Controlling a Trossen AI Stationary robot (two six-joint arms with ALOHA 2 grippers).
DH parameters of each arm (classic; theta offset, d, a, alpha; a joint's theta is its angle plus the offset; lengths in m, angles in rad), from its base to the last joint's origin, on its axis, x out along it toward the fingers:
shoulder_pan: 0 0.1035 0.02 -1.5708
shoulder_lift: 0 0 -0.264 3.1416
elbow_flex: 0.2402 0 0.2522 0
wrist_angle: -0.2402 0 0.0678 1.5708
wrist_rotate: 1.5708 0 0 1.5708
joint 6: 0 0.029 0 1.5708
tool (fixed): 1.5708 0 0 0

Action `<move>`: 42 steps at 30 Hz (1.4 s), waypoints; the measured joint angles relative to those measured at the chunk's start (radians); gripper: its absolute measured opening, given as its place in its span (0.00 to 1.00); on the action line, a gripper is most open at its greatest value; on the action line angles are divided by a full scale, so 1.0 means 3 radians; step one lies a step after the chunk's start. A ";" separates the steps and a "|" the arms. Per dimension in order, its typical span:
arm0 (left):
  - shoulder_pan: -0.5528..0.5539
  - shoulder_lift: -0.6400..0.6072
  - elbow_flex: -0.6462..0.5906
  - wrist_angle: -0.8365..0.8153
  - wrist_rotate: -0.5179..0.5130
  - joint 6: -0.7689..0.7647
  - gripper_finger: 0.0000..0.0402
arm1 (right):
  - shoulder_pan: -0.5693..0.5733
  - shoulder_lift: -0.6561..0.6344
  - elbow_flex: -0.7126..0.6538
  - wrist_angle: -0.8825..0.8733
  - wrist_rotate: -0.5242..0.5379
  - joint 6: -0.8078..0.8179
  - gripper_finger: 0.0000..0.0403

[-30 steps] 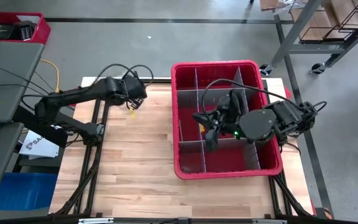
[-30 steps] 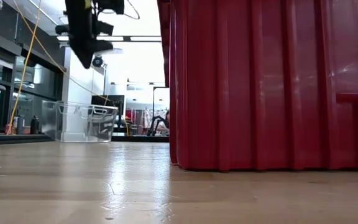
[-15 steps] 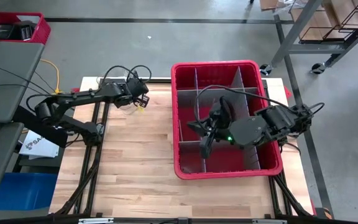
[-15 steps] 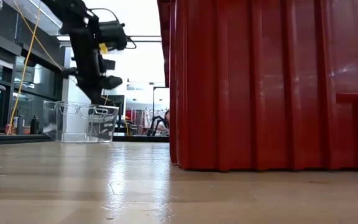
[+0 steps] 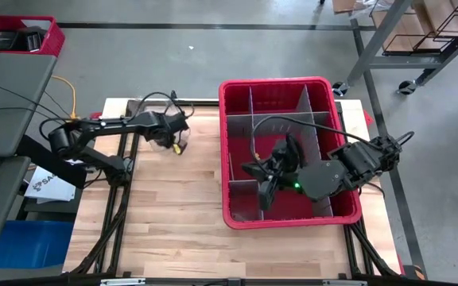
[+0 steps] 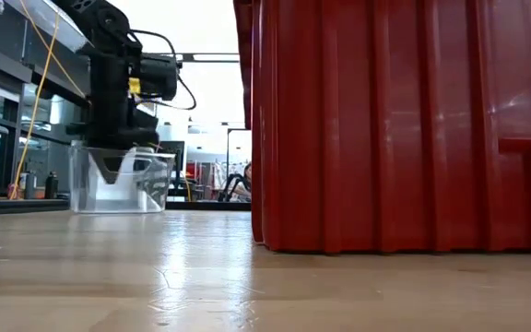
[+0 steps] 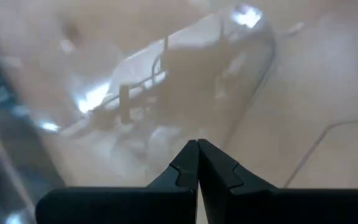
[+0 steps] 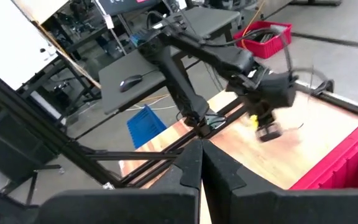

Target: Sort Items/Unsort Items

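Note:
None of the items show in any view. My left gripper (image 6: 109,171) (image 7: 197,145) is shut with nothing between its fingers. It points steeply down into a clear plastic container (image 6: 146,180) (image 7: 244,43) that rests on the table's far left part. My right gripper (image 5: 263,197) (image 8: 201,147) is also shut and holds nothing. It hovers high over the red divided bin (image 5: 226,151), pointing toward the table's left. Grey dividers split the bin into compartments, and the right arm hides part of their floors.
The red bin (image 6: 385,120) fills the table's right half and stands as a tall wall in the low view. Bare wood lies between it and the clear container. My left arm (image 8: 272,93) shows in the right wrist view. Cables loop over both arms.
My left gripper has come down from high above the table into the clear container, tipping to point more steeply down and shifting a little toward the near edge. It has stayed shut. My right gripper has drifted slightly toward the near edge over the bin.

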 joint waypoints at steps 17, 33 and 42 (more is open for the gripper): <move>-0.0373 -0.0440 -0.0001 -0.1349 -0.0389 -0.0166 0.00 | -0.0001 0.0000 0.0000 0.0003 0.0121 -0.0061 0.00; -0.0819 -0.1296 0.0907 -0.0197 0.0120 0.0638 0.00 | 0.0007 -0.0048 0.0000 0.0318 -0.0091 -0.0693 0.00; -0.1045 -0.0769 0.2107 0.0245 0.0308 0.1681 0.21 | -0.0050 -0.0098 0.0000 -0.0011 -0.0044 -0.0621 0.05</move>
